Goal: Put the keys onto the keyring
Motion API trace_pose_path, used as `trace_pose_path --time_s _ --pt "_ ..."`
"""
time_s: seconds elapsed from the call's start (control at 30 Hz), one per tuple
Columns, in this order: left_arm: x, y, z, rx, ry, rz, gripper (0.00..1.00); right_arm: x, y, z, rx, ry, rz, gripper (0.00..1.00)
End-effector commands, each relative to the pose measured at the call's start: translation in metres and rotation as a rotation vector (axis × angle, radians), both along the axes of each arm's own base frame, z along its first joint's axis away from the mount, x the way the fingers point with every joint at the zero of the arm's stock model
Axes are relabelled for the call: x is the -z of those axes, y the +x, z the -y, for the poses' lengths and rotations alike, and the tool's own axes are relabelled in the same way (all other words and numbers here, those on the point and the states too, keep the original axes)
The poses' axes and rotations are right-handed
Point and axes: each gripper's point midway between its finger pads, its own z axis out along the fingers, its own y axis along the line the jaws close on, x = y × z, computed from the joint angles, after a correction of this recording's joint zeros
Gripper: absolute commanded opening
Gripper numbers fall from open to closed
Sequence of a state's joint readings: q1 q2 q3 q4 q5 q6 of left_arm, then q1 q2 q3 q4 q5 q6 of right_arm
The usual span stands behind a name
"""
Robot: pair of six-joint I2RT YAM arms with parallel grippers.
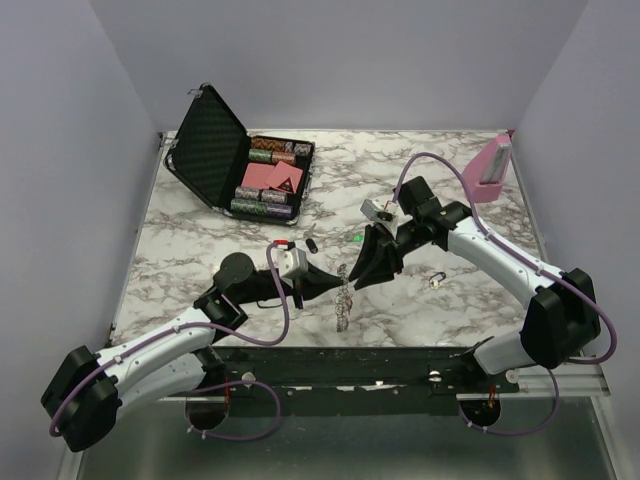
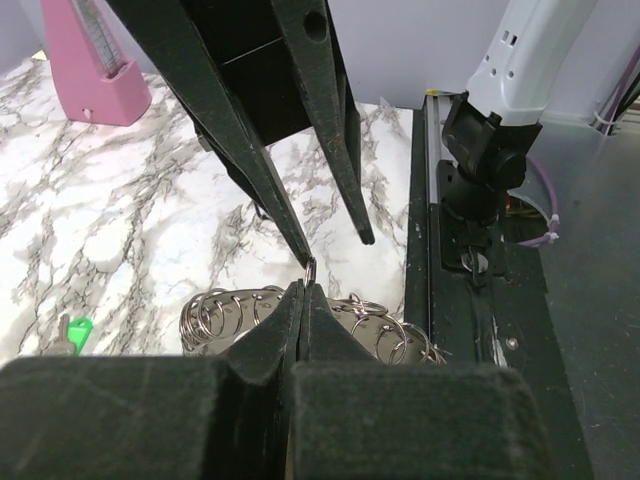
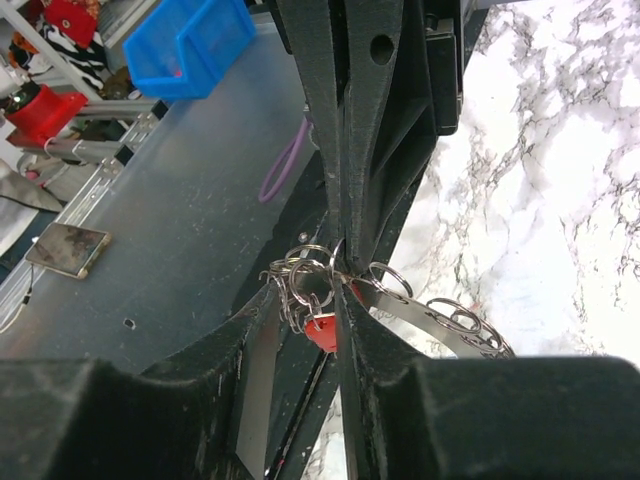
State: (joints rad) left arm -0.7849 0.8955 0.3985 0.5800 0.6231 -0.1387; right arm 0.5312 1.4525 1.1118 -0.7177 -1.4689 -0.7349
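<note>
The thin silvery chain-loop keyring [image 3: 300, 275] is bright polished metal, its small red key head [image 3: 322, 333] glossy plastic, the grey-veined white marble-look table [image 1: 200, 250] smooth and faintly shiny, and the open black case [image 1: 212, 150] at 11 o'clock matt, lined with dimpled foam.

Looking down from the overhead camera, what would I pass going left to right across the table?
First the open black case → keyring → small loose key → pink stand.

- Marbled white-grey table [image 1: 200, 270].
- Open black case [image 1: 240, 160], far-left corner, chips inside.
- Pink stand [image 1: 490, 165], far-right corner.
- Green-headed key [image 1: 355, 237] and black-headed key [image 1: 312, 243], mid-table, apart.
- Third small key [image 1: 437, 280], right of centre, head colour unclear.
</note>
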Motion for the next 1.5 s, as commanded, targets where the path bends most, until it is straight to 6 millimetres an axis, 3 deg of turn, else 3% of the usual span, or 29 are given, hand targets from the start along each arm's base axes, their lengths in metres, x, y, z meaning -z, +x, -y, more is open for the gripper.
trace_pose_path --time_s 0.0,0.2,0.33,0.47,0.87,0.97,1.0,1.03,1.13,1.3,1.47 --pt "-0.006 -0.001 -0.004 0.005 -0.017 0.040 0.00 -0.032 -0.021 0.004 -0.093 0.133 -0.067 0.38" --pt "0.002 -0.010 -0.007 0.053 0.027 0.129 0.00 -0.029 -0.013 0.005 -0.052 0.115 0.007 0.60" --pt "0.016 -0.016 -0.016 0.082 0.096 0.324 0.00 -0.030 -0.010 0.009 -0.029 0.117 0.039 0.63" --pt "0.008 -0.017 -0.021 0.072 0.116 0.476 0.00 -0.027 -0.008 0.009 -0.021 0.111 0.053 0.63" --pt "0.006 -0.007 -0.026 0.021 0.209 0.607 0.00 -0.019 -0.003 0.013 -0.001 0.113 0.075 0.64" --pt "0.001 -0.006 -0.023 0.004 0.179 0.520 0.00 -0.016 -0.004 0.013 -0.001 0.117 0.083 0.64" --pt "-0.002 -0.003 -0.021 -0.018 0.165 0.434 0.00 -0.015 -0.004 0.013 -0.003 0.121 0.093 0.64" --pt "-0.005 -0.003 -0.016 -0.034 0.151 0.222 0.00 -0.011 -0.005 0.014 -0.004 0.127 0.125 0.65" --pt "-0.010 -0.007 -0.011 -0.040 0.062 0.029 0.00 -0.011 -0.006 0.014 -0.006 0.138 0.124 0.65" --pt "-0.026 -0.012 -0.011 -0.051 -0.146 -0.134 0.00 -0.013 -0.007 0.014 -0.009 0.148 0.121 0.65" --pt "-0.029 -0.011 -0.012 -0.062 -0.227 -0.213 0.00 -0.015 -0.007 0.014 -0.009 0.150 0.114 0.65"
